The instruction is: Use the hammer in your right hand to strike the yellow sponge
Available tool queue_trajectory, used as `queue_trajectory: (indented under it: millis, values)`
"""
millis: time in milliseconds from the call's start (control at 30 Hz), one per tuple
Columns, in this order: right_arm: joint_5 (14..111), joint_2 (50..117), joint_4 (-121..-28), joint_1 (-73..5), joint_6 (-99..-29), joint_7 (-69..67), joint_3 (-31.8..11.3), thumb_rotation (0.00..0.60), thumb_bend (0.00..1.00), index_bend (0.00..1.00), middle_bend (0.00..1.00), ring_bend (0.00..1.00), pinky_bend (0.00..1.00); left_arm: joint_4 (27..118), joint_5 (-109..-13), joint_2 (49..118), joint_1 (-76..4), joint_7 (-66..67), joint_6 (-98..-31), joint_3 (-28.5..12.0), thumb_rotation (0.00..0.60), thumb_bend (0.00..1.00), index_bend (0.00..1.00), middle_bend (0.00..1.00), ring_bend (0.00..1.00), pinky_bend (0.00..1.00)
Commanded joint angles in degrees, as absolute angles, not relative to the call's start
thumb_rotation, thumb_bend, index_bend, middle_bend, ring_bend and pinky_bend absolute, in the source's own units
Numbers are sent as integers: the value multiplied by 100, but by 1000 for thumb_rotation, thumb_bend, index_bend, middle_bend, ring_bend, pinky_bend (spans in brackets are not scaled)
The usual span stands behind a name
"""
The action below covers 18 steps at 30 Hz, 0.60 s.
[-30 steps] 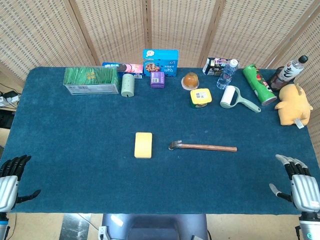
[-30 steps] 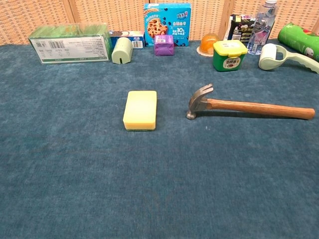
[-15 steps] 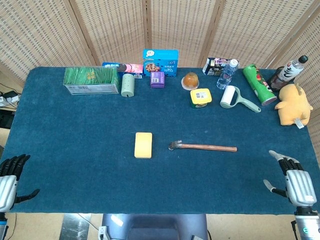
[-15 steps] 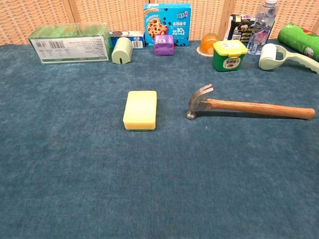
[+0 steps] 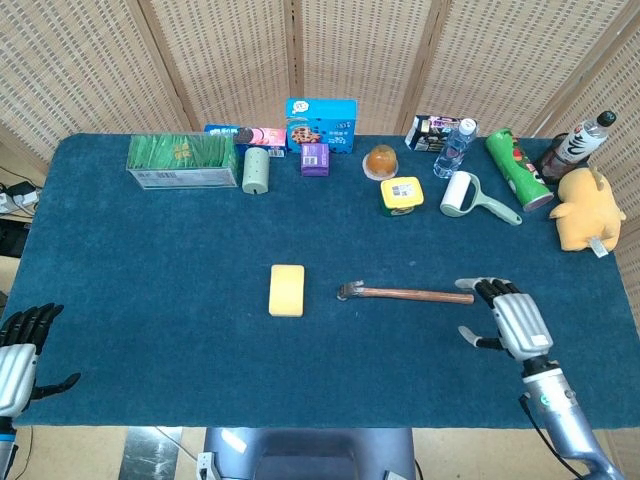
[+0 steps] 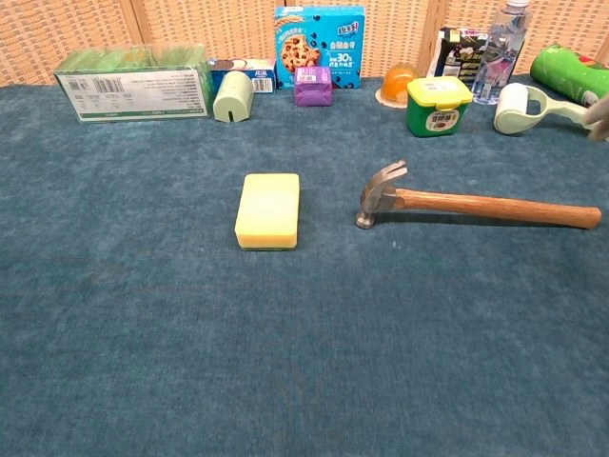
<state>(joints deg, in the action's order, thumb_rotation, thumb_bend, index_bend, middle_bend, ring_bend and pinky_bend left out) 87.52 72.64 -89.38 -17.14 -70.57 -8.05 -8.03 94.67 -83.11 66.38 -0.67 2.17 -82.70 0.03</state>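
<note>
The yellow sponge lies flat near the middle of the blue table. To its right lies the hammer, metal head toward the sponge, wooden handle pointing right. My right hand hovers open, fingers spread, just past the handle's right end, with nothing in it; in the chest view only a blurred fingertip shows at the right edge. My left hand stays open at the table's front left corner, far from both objects.
Along the back stand a green box, cookie box, purple box, yellow-lidded green jar, water bottle, lint roller, green can and yellow plush toy.
My right hand has moved from the front right corner up and leftward, now close to the hammer handle's end. The hammer, sponge and left hand stay put.
</note>
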Motion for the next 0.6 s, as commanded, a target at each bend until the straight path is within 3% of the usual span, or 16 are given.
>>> queue_trajectory:
  millis: [33, 367, 600]
  values:
    - [8350, 7519, -8970, -2059, -6570, -319, -1001, 600, 289, 305, 359, 303, 277, 9430, -8251, 6628, -100, 191, -8213, -24, 600, 140, 88, 72, 0, 0]
    - [7369, 8212, -8656, -2884, -5450, 583, -1248, 600, 290, 318, 365, 316, 288, 9233, -8037, 6594, -165, -11, -8025, -90, 600, 139, 98, 72, 0, 0]
    - [6615, 8654, -8298, -3292, -5113, 1132, -1391, 600, 289, 318, 366, 319, 295, 9045, -8002, 6602, -197, -247, -7939, -102, 600, 139, 98, 72, 0, 0]
